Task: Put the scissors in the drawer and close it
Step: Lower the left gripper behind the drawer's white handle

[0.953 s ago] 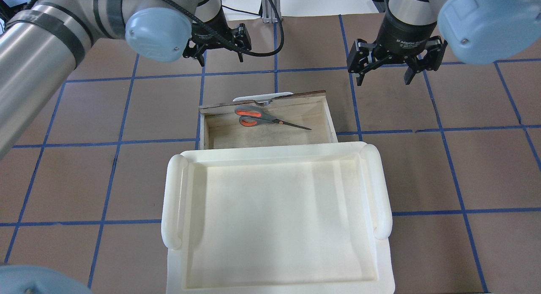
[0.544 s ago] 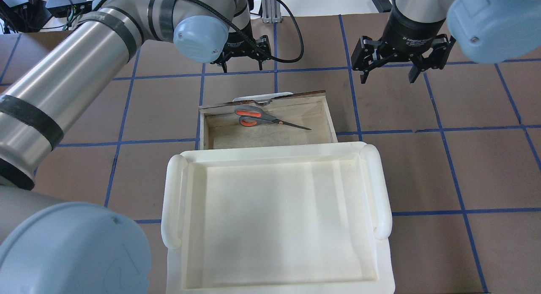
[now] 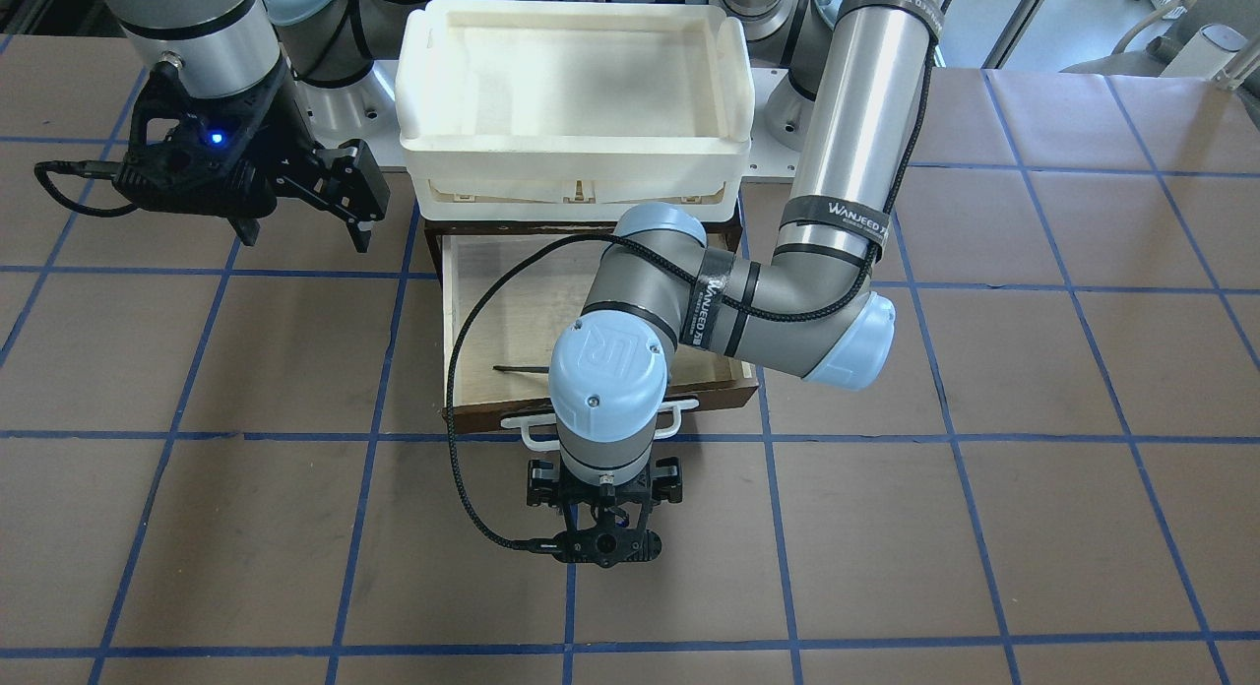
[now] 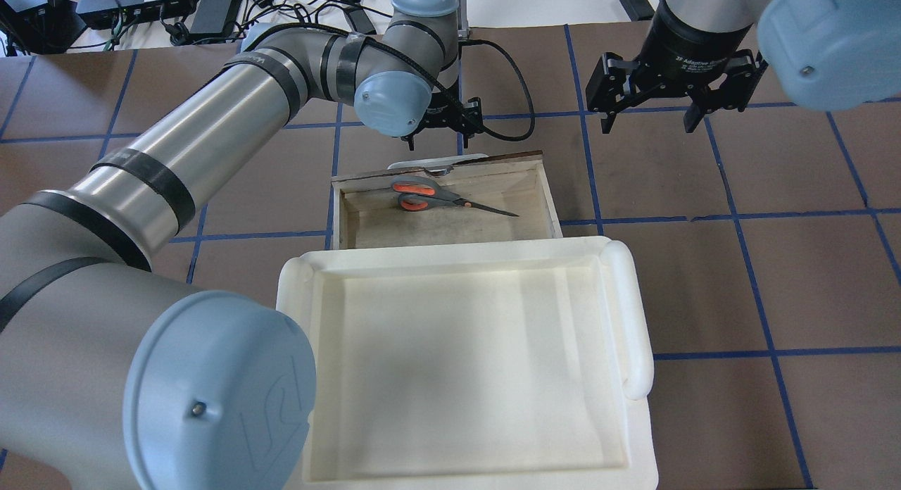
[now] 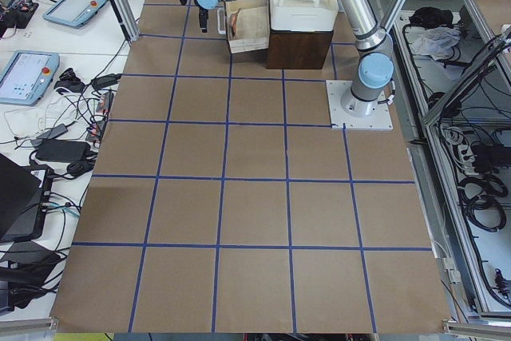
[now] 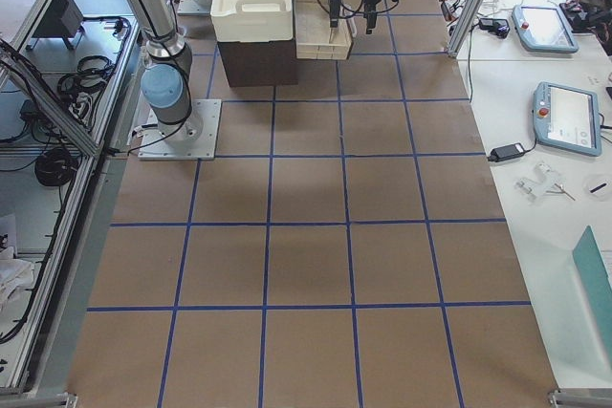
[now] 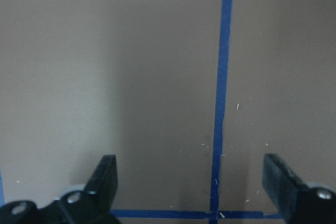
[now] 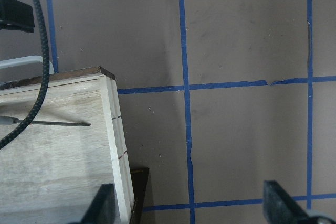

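The scissors (image 4: 431,193), grey handles with orange lining, lie inside the open wooden drawer (image 4: 457,226), handles near its front. One blade tip shows in the front-facing view (image 3: 520,369) and in the right wrist view (image 8: 52,123). The drawer's white bar handle (image 4: 436,160) faces away from the robot. My left gripper (image 4: 442,127) hangs open and empty over bare table just beyond that handle; its fingers (image 7: 105,177) stand wide apart. My right gripper (image 4: 651,120) is open and empty, above the table right of the drawer's far corner.
A large white plastic bin (image 4: 633,314) sits on top of the dark cabinet behind the drawer. The left arm's elbow (image 3: 837,331) reaches across over the drawer. Brown table with blue tape grid (image 4: 732,215) surrounds it.
The left arm has swung right and nearer the drawer front, bringing its gripper beyond the white handle. The right gripper has drifted slightly away. Scissors and drawer have not moved.
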Available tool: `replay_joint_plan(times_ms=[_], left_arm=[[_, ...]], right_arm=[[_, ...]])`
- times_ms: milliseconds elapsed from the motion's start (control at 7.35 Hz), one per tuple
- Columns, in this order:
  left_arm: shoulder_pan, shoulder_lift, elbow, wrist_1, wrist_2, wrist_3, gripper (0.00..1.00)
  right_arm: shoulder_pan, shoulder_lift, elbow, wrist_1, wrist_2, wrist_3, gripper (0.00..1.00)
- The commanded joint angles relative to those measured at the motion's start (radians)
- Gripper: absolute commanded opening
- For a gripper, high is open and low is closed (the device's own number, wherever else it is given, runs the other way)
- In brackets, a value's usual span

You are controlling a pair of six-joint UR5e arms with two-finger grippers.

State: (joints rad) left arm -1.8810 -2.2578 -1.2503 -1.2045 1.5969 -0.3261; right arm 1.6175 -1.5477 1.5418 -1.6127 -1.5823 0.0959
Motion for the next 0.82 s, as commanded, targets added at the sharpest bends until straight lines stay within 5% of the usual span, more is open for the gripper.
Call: replay_joint_plan(times_ms=[0,680], left_arm=[[-0.004,-0.012,0.0,-0.065,-0.006,-0.04,1.0],[-0.041,-0.002,-0.001,-0.17,-0.009,-0.071,1.0]], right_arm=[[0.001,0.001,0.001,0.007,0.001,0.001,1.0],[0.001,0.0,0.001,0.008,-0.001,0.001,1.0]])
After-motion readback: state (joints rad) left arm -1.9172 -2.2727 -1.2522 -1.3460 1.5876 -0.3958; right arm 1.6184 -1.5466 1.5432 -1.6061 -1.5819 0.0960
